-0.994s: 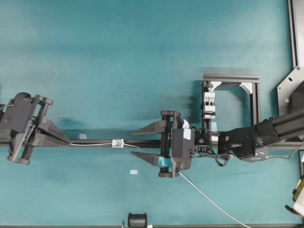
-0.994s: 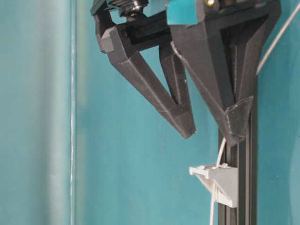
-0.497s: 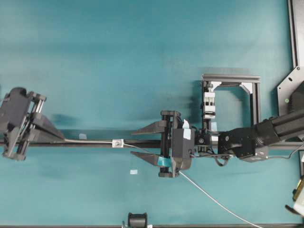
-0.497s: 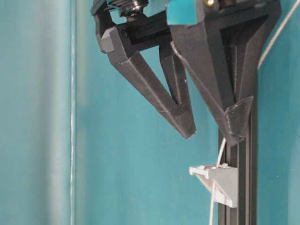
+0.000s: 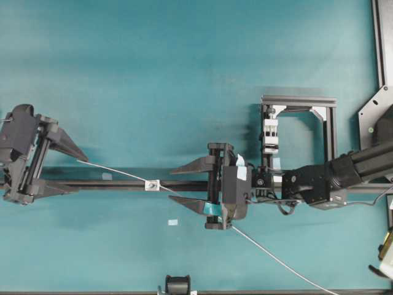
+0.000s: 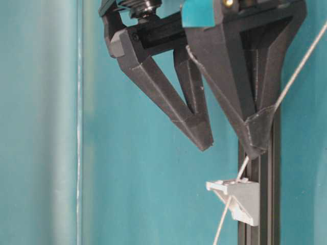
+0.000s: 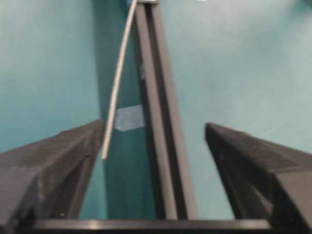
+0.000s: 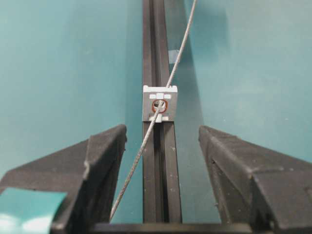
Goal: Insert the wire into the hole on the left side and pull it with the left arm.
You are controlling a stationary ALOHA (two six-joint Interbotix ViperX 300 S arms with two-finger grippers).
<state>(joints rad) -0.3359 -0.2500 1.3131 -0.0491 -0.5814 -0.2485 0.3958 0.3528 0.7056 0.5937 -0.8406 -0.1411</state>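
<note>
The thin silver wire (image 5: 116, 173) passes through the hole (image 8: 159, 105) of the tiny white block (image 5: 150, 184) on the black rail. Its free end slants off the rail and stops close beside the upper finger (image 5: 64, 142) of my left gripper (image 5: 81, 174), which is open and holds nothing. In the left wrist view the wire (image 7: 119, 83) ends just inside the left finger (image 7: 73, 151); contact cannot be told. My right gripper (image 5: 171, 185) is open just right of the block. The wire (image 8: 141, 151) runs loose between its fingers, nearer the teal-taped one.
The black rail (image 5: 123, 184) crosses the table from left to right. A black frame with a taller white clamp block (image 5: 270, 135) stands behind the right arm. A small pale tape patch (image 5: 172, 222) lies in front of the rail, and a black part (image 5: 177, 284) sits at the front edge.
My left gripper has opened and let go of the wire. The wire's free end has swung off the rail toward the back and now lies at a slant. The right arm has not moved.
</note>
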